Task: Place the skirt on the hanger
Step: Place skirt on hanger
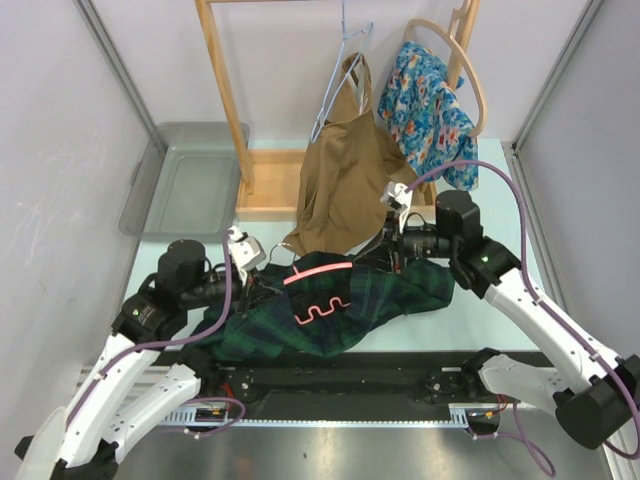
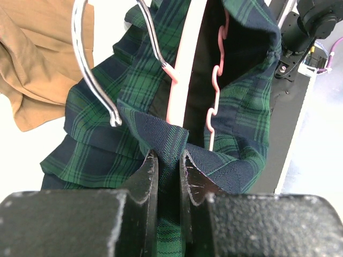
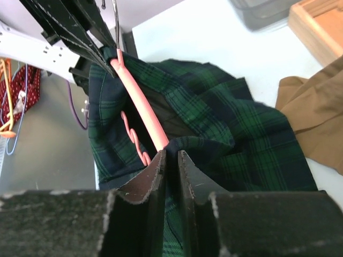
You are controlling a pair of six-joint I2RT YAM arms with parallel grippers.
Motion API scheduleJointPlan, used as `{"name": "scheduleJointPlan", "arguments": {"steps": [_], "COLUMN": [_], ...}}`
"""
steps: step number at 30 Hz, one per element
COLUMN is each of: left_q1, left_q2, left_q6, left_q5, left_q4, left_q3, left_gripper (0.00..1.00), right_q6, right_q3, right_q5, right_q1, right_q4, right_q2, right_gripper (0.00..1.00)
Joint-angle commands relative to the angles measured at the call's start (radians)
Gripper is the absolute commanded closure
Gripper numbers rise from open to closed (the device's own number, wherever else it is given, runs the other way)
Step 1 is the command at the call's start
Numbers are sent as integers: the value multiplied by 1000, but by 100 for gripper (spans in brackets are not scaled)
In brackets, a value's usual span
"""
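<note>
The dark green plaid skirt point(image 1: 400, 290) lies across the table between both arms. The pink hanger point(image 1: 318, 272) lies inside the skirt's open waist, its wavy lower bar showing. In the left wrist view the hanger point(image 2: 179, 80) runs up through the waist opening, and its metal hook point(image 2: 91, 69) sticks out at the left. My left gripper point(image 2: 169, 158) is shut on a fold of the skirt's waistband point(image 2: 161, 134). My right gripper point(image 3: 171, 156) pinches the skirt point(image 3: 241, 139) at the waist's other end, right beside the hanger's tip point(image 3: 142, 104).
A tan garment point(image 1: 340, 180) hangs from a wire hanger on the wooden rack point(image 1: 225, 100) and trails onto the table just behind the skirt. A floral garment point(image 1: 430, 105) hangs at the back right. A grey tray point(image 1: 190, 175) sits at the back left.
</note>
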Motion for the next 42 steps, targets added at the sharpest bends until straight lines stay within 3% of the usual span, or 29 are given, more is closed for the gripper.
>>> {"name": "scheduleJointPlan", "arguments": {"steps": [1, 5, 10, 13, 21, 27, 30, 31, 34, 40, 42], "left_q1": [-9, -9, -9, -9, -11, -9, -9, -9, -9, -9, -9], "left_q2": [-1, 11, -16, -38, -55, -53, -84, -98, -144, -190, -191], "left_q6": [6, 0, -37, -82, -111, -149, -132, -131, -152, -189, -181], "left_q5": [72, 78, 89, 103, 109, 115, 115, 118, 150, 153, 144], "left_q4": [142, 176, 246, 318, 436, 505, 478, 469, 508, 577, 573], "left_q3": [16, 2, -39, -85, -149, -163, -151, -154, -182, -255, -263], "left_gripper": [100, 100, 100, 100, 100, 100, 100, 100, 100, 100, 100], "right_q6": [-47, -47, -22, 24, 65, 102, 47, 33, 16, 9, 8], "right_q3": [66, 78, 115, 115, 116, 138, 185, 193, 205, 210, 210], "right_q5": [13, 4, -52, -75, 72, 116, 148, 159, 197, 263, 369], "right_q1": [54, 63, 63, 84, 242, 268, 267, 262, 256, 219, 177], "right_q4": [-33, -41, -70, -64, 2, 108, 11, -40, -90, -124, -163], "right_q2": [57, 48, 22, 51, 79, 70, 64, 61, 36, -48, -79], "right_gripper": [83, 84, 78, 100, 100, 100, 80, 62, 45, 41, 43]}}
